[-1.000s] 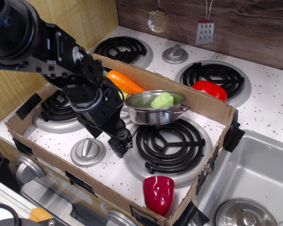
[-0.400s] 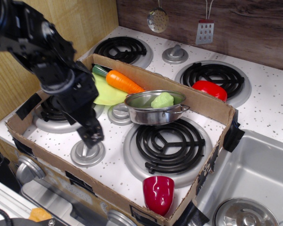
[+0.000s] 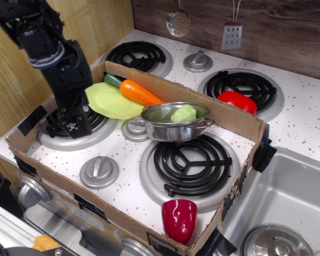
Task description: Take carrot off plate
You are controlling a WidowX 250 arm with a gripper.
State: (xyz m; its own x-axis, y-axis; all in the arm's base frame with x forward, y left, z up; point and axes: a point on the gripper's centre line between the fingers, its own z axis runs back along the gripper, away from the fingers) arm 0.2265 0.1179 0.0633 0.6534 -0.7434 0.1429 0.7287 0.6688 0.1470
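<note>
— Carrot point(image 3: 140, 92) check first: it lies on the plate point(image 3: 111, 102), stem end to the far left, tip pointing right toward the silver pot point(image 3: 174, 122). Not lifted, not touched.

— And nearer in? What has changed?

— Near edge: the red cup point(image 3: 179, 219) stands inside the cardboard box wall point(image 3: 122, 224), same as a second ago. The gripper point(image 3: 73, 127) is what moved. A second ago it hung low over the middle of the stove, right in front of the plate and partly hiding it. It has since swung left and now sits over the left burner point(image 3: 98, 126), beside the plate's left rim.

— Fingers?

— Cannot tell; from here they read as one dark block, no gap visible. Nothing is in them.

— So for the task?

— Plate and carrot are now in full view, both unmoved. I'd judge this an approach from the left; the grasp has not begun. Farther back, the red pepper toy point(image 3: 237, 101) sits outside the box.
</note>
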